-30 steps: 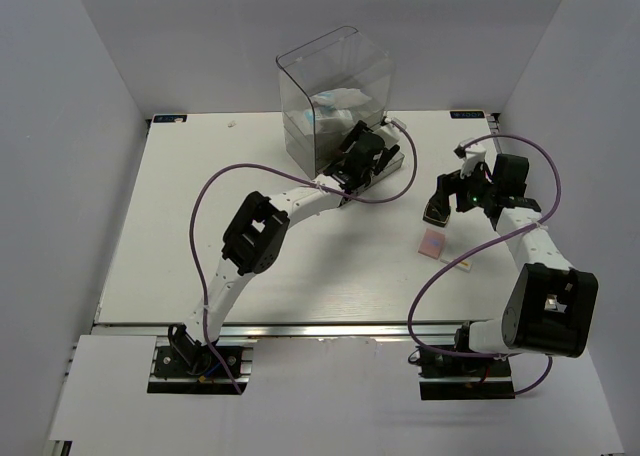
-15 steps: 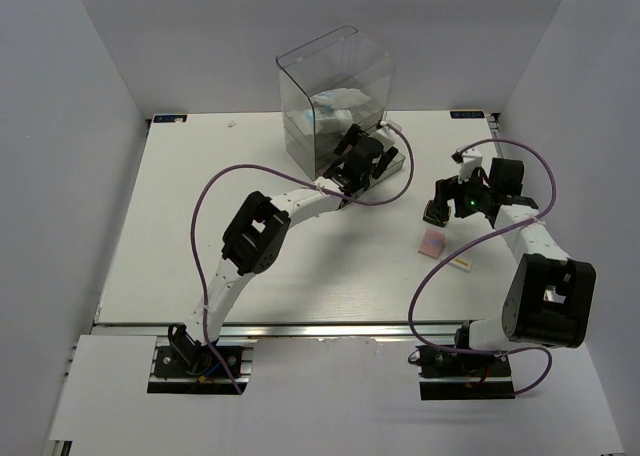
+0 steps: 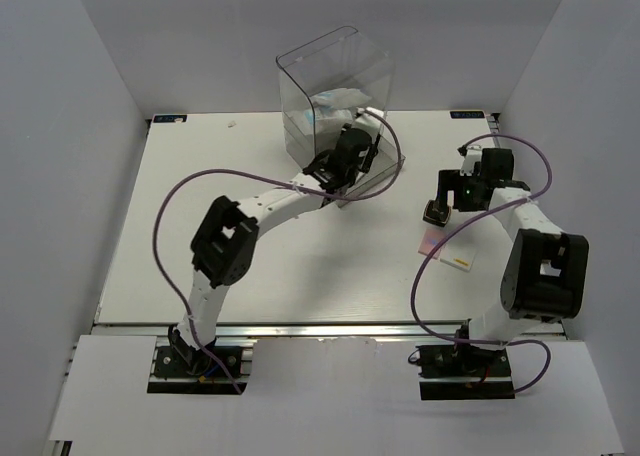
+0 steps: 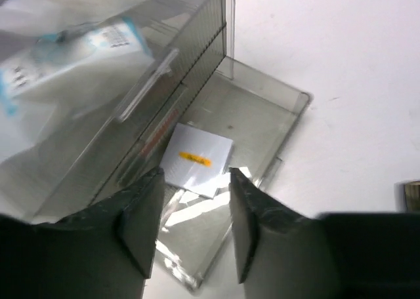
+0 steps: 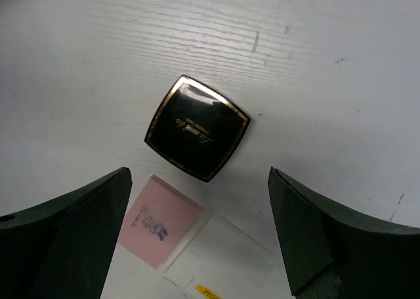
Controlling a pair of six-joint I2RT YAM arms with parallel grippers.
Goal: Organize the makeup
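Observation:
In the left wrist view, a white packet with a yellow label (image 4: 197, 160) lies in the pulled-out clear drawer (image 4: 296, 103) of the plastic box (image 3: 335, 86). White packets with blue print (image 4: 72, 56) sit higher inside the box. My left gripper (image 4: 191, 237) hovers over the drawer's front end, its jaws partly apart and holding nothing. My right gripper (image 5: 198, 176) stands wide open above the black square compact (image 5: 197, 137), which lies on the table (image 3: 200, 226). The pink palette (image 5: 159, 228) and a clear packet (image 5: 223, 253) lie just nearer.
From above, the compact (image 3: 435, 214), palette (image 3: 432, 243) and packet (image 3: 458, 263) form a short row at the table's right. Purple cables (image 3: 200, 181) loop over both arms. Grey walls close in the table on three sides.
My left gripper's jaws have narrowed and it has risen a little. The right gripper has come down a little, over the compact, still wide open.

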